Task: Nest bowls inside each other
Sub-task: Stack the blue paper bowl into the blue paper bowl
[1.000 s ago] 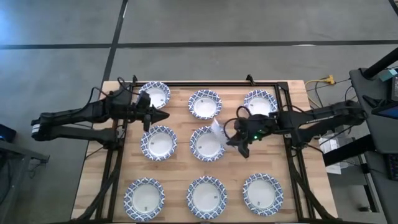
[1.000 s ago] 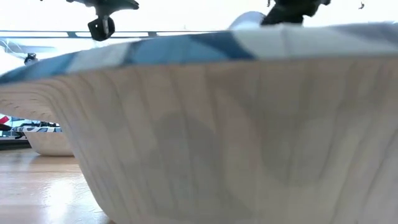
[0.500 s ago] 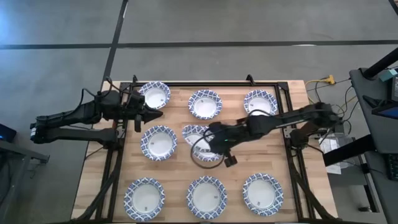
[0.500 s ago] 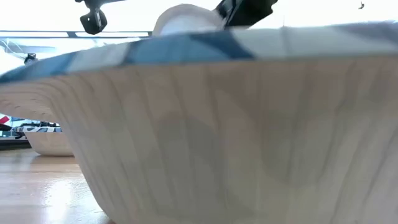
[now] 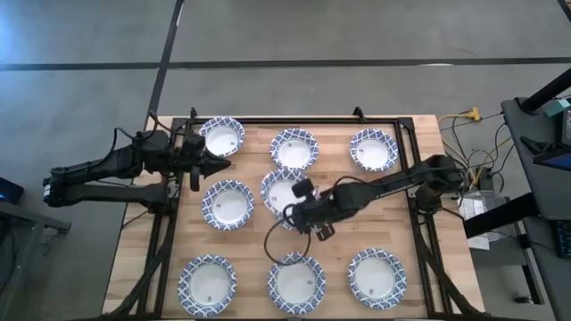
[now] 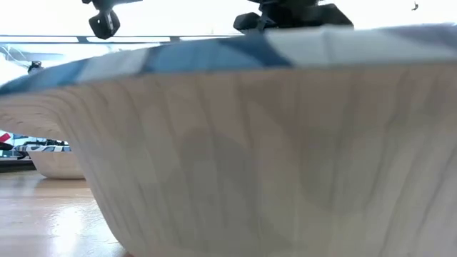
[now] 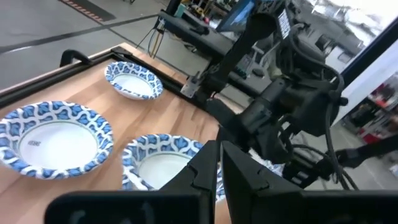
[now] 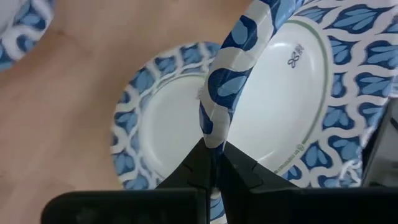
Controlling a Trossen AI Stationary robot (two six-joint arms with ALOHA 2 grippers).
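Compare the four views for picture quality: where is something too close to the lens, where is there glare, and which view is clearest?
Low view: one bowl sits against the lens, a soft blur filling the frame; the background above it is blown out white. Right wrist view: the held bowl and the right gripper are sharp. High view: evenly lit, clearest overall. Left wrist view: bright window glare at the far side.

We see a grey concrete floor (image 5: 294,36) filling the upper half of the high view, crossed by dark seams. A wooden table (image 5: 254,236) in a black frame (image 5: 294,118) sits centre; cables (image 5: 464,120) trail at right.
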